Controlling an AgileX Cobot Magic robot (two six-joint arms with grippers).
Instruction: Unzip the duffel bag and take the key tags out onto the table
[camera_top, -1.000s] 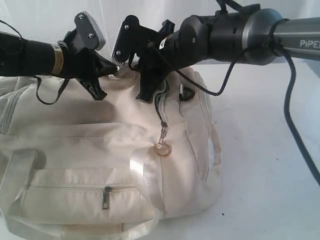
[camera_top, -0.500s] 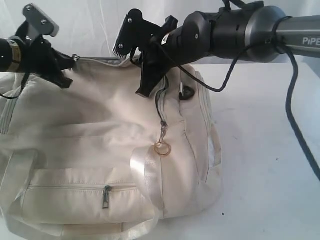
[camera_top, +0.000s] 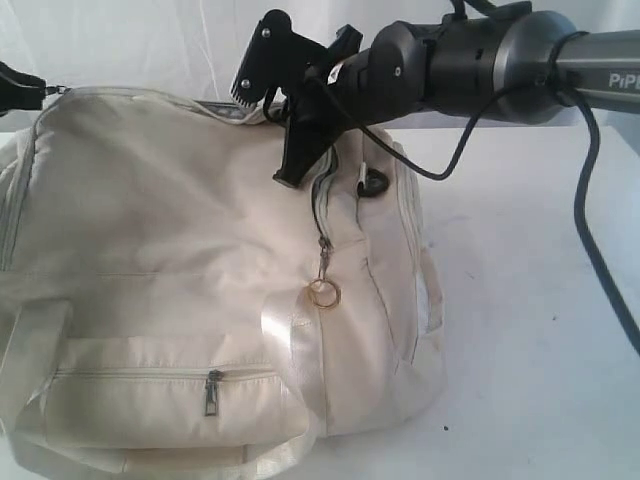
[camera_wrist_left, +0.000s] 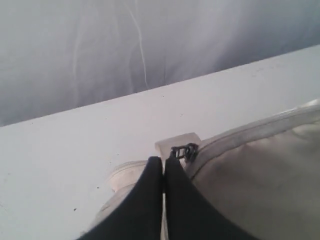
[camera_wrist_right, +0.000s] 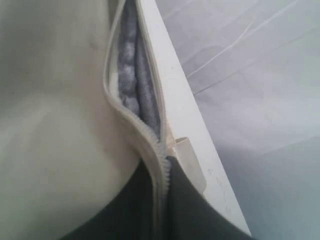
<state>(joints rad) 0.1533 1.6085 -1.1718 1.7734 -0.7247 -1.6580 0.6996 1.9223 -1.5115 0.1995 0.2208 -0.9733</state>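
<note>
The cream duffel bag (camera_top: 180, 250) lies on the white table (camera_top: 520, 300) and fills the left of the exterior view. At the bag's far left top corner, my left gripper (camera_top: 38, 92) is mostly out of the picture. In the left wrist view its fingers (camera_wrist_left: 164, 161) are shut on the pull of the dark metal zip slider (camera_wrist_left: 185, 150). My right gripper (camera_top: 290, 172) is shut on the bag's zip edge (camera_wrist_right: 161, 159) at the right end. The top zip gapes and shows grey lining (camera_wrist_right: 136, 85). The key tags are hidden.
A second zip pull with a gold ring (camera_top: 323, 292) hangs down the bag's end panel. The front pocket has its own metal pull (camera_top: 212, 392). A shiny webbing handle (camera_top: 295, 350) loops over the front. White cloth hangs behind the table.
My left gripper has travelled left along the bag's top, from near the middle to the far left corner, with the zip pull. The right gripper has stayed put.
</note>
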